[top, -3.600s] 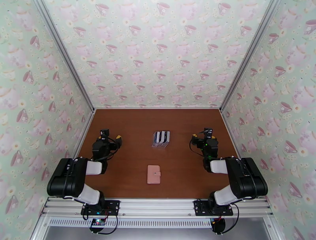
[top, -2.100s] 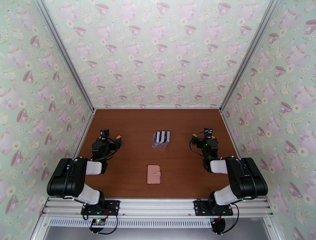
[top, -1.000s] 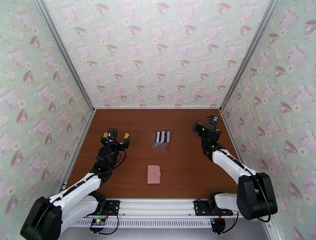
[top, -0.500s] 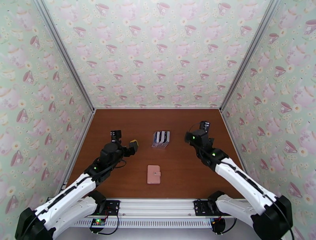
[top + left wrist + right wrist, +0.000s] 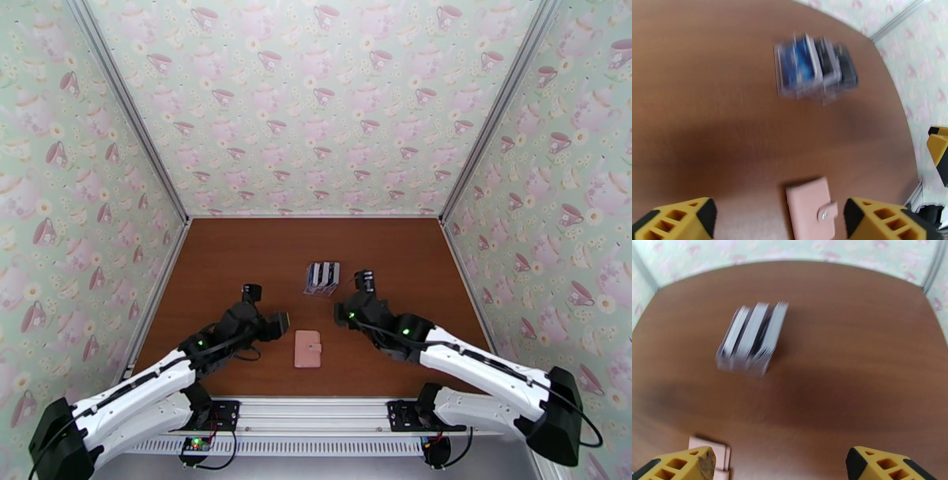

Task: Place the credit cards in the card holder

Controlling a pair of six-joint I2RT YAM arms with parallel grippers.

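Both arms have swung inward from the side edges of the counter (image 5: 237, 253). My left hand (image 5: 278, 325) is beside the pink card holder (image 5: 307, 348) near the front edge, and my right hand (image 5: 345, 313) is just beyond it, both spread wide and empty. Credit cards (image 5: 322, 275) stand in a clear rack (image 5: 319, 290) at mid-counter.

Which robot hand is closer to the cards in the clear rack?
Right. The right hand hovers just near-right of the cards; the left hand sits farther off, near-left, by the pink wallet.
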